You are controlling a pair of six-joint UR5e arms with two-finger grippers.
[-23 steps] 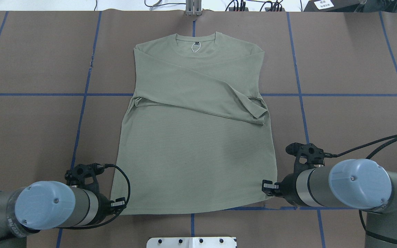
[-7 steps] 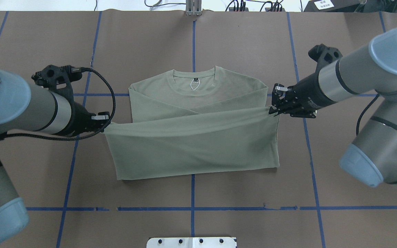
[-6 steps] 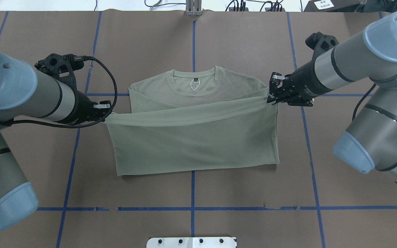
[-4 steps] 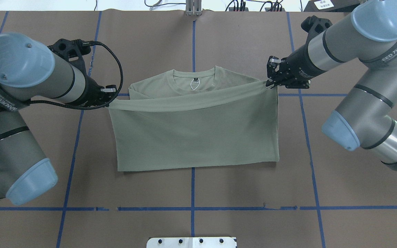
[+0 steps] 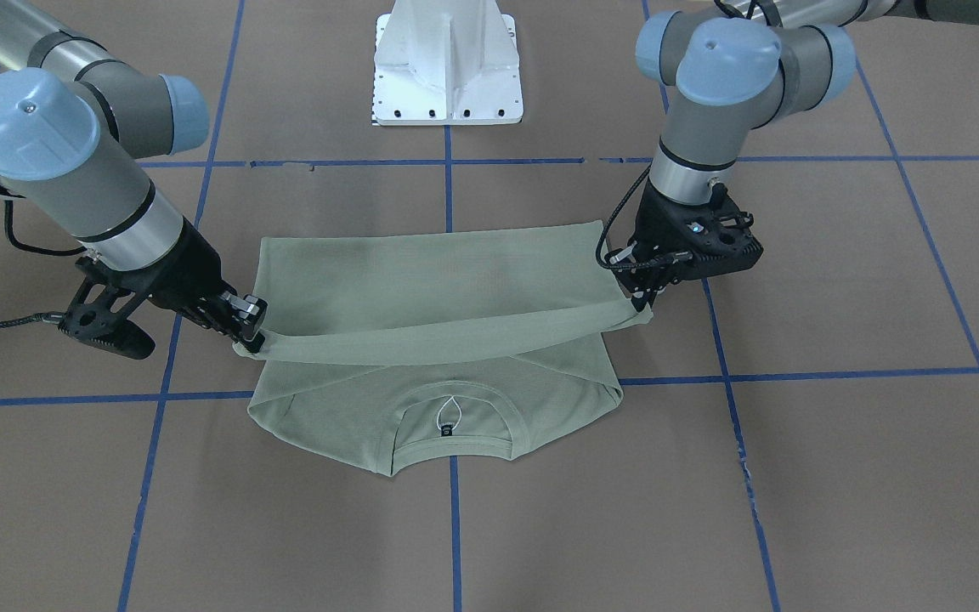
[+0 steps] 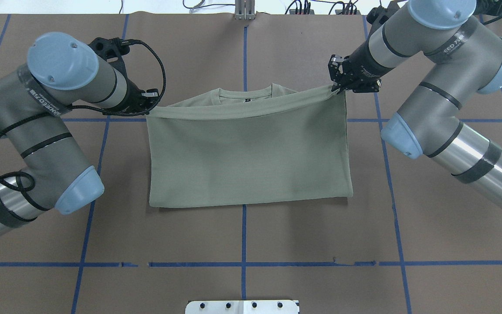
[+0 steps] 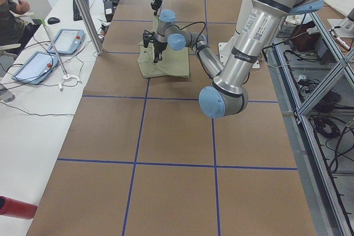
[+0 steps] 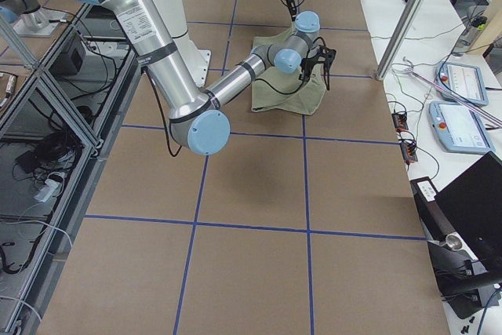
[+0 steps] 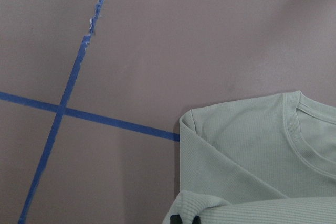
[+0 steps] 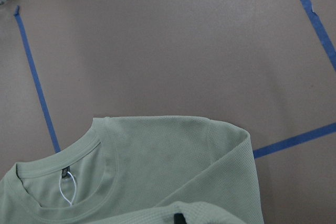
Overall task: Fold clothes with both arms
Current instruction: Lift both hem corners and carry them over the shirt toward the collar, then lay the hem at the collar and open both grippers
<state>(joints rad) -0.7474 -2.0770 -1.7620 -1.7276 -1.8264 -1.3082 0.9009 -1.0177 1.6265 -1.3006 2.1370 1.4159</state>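
one shirt (image 6: 246, 157), its two hem corners pinched, one by left fingers (image 6: 146, 104), one by right fingers (image 6: 337, 86)

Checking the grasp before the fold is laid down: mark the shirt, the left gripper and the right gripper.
shirt (image 6: 249, 157), overhead view, middle of the folded-over panel.
left gripper (image 6: 147, 107), overhead view, fingertips pinching one hem corner.
right gripper (image 6: 336, 88), overhead view, fingertips pinching the other hem corner.
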